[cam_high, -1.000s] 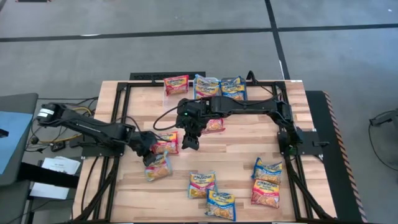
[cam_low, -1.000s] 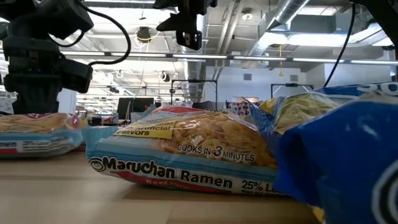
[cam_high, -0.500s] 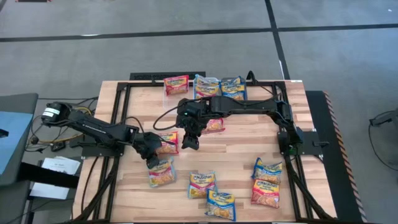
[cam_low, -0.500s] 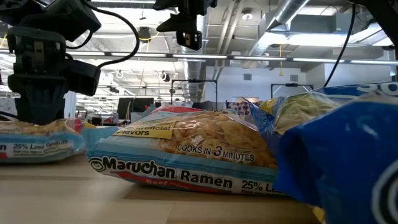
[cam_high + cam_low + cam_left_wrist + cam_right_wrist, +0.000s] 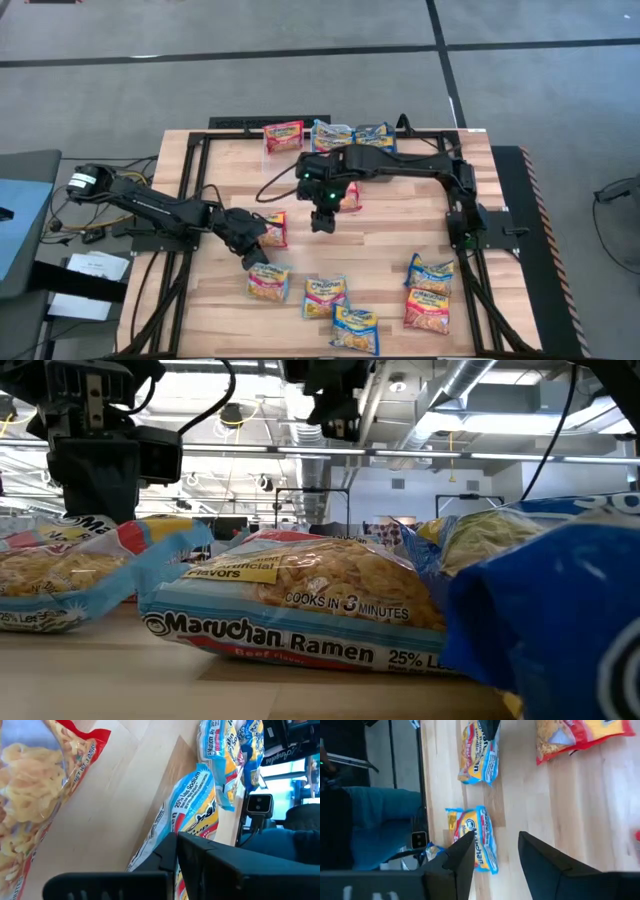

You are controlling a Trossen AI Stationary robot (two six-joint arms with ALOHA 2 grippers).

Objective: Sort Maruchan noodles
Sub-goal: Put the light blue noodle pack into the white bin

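Left gripper (image 5: 256,257) is clamping together on a noodle packet (image 5: 268,281) just beneath it. Right gripper (image 5: 323,221), fingers apart and empty, is hovering beside a red-banded packet (image 5: 347,197); some other packets (image 5: 430,292) are lying close together.

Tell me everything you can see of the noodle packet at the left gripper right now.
The packet at the left gripper is a small flat square ramen packet of shiny printed plastic, yellow-orange with a light blue border, noodles showing through. It lies tilted on the wooden table near the front edge, at the left end of the front cluster, just left of a similar packet. The left gripper is shut at the packet's rear left corner; whether it pinches that edge cannot be made out.
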